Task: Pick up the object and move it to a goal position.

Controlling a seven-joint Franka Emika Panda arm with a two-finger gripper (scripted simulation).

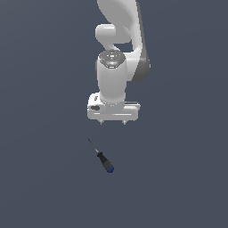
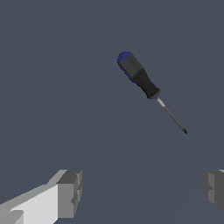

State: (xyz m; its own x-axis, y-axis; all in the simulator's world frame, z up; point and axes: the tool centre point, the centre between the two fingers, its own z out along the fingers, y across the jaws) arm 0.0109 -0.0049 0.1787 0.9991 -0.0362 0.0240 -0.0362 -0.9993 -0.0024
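The object is a small screwdriver (image 1: 102, 157) with a thin grey shaft, a black handle and a blue end cap. It lies flat on the dark grey surface, slanted, with the blue cap toward the exterior view's lower right. My gripper (image 1: 112, 122) hangs above it and slightly toward the exterior view's right, not touching it. In the wrist view the screwdriver (image 2: 142, 81) lies ahead of the open gripper (image 2: 142, 190), whose two grey fingertips (image 2: 70, 192) stand far apart with nothing between them.
The dark grey surface (image 1: 44, 178) stretches in every direction with no other object on it. The white arm (image 1: 118, 40) rises above the gripper in the exterior view.
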